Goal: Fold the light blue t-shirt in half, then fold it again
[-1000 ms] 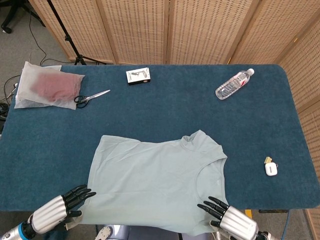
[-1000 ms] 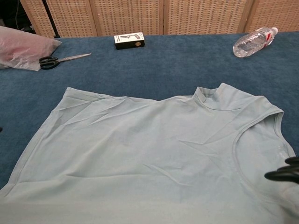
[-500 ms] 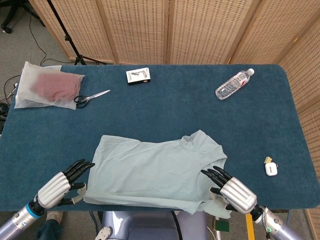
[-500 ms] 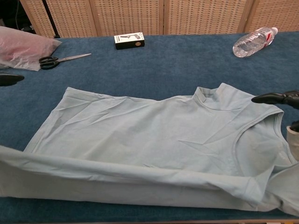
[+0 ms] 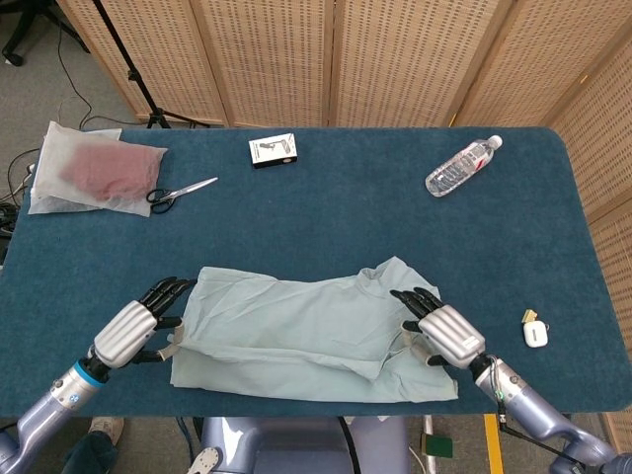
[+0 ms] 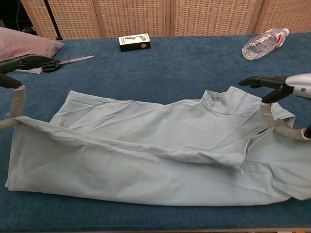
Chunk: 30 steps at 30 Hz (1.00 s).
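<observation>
- The table (image 5: 326,212) has a dark blue carpet-like top, and a wicker screen (image 5: 395,59) stands behind it.
- The light blue t-shirt (image 5: 296,341) lies near the table's front edge, its near half lifted and partly drawn over the far half, collar toward the right.
- The left hand (image 5: 133,331) holds the shirt's left edge, thumb pinching the cloth from below while the dark fingers stretch forward above it.
- The right hand (image 5: 439,331) grips the shirt by the armhole, thumb on top of the fabric, fingers extended together.
- A clear bag (image 5: 94,178) with something reddish inside sits at the far left corner.
- A plastic water bottle (image 5: 462,166) lies on its side at the far right; its label is too small to read.
- Black-handled scissors (image 5: 178,194) lie just beside the bag.
- A small black-and-white box (image 5: 273,151) rests near the far edge; its print cannot be read.
- A small white object (image 5: 534,334) lies near the right edge.
</observation>
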Motion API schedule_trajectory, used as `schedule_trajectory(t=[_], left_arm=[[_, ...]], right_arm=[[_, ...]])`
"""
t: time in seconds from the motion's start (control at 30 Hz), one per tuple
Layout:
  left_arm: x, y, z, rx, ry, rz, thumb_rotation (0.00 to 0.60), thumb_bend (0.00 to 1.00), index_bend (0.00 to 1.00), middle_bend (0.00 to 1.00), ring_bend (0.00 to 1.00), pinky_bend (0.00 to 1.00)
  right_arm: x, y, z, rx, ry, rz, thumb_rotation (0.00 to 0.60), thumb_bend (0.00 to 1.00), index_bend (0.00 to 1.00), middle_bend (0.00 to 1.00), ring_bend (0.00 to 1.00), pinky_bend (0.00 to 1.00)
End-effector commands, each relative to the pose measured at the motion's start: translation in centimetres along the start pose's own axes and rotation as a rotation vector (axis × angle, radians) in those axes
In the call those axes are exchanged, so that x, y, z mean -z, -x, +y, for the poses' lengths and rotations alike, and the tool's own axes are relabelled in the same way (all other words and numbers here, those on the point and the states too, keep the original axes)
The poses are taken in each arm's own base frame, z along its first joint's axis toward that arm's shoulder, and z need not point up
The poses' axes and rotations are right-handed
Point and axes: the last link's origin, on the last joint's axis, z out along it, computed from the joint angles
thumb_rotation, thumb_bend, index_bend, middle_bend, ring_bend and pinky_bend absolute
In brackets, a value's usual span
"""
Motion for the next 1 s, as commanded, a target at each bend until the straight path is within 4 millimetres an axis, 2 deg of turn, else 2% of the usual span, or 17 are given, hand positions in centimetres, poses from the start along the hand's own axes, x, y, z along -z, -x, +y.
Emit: schedule_trajectory(t=[0.03,0.37,0.73,1.0], left_arm=[[-1.7,-0.7,-0.3,-0.020,-0.043,-0.010,0.600,0.80,0.76,0.00,0.00,0.00],[-4.4,-0.9,-1.1,-0.010,-0.119,-0.028,0.600,0.80,0.76,0.00,0.00,0.00],[-6.5,-1.4,-2.3,0.003,-0.167,-0.006,0.600,0.80,0.76,0.00,0.00,0.00],[-7.8,-1.4,-3.2,0.006,-0.190,0.006,0.600,0.80,0.76,0.00,0.00,0.00]], right_arm=[[-1.8,-0.9,0.2,-0.002,0.019,0.012,0.600,0.67,0.72,0.00,0.00,0.00],[-4.8,-3.1,1.2,-0.025,0.089,0.027,0.600,0.67,0.72,0.00,0.00,0.00],[-7.2,-3.7,2.6,-0.064,0.156,0.029,0.600,0.67,0.72,0.00,0.00,0.00],[-8.1,-4.3,3.7,-0.080,0.196,0.048,0.600,0.67,0.72,0.00,0.00,0.00]])
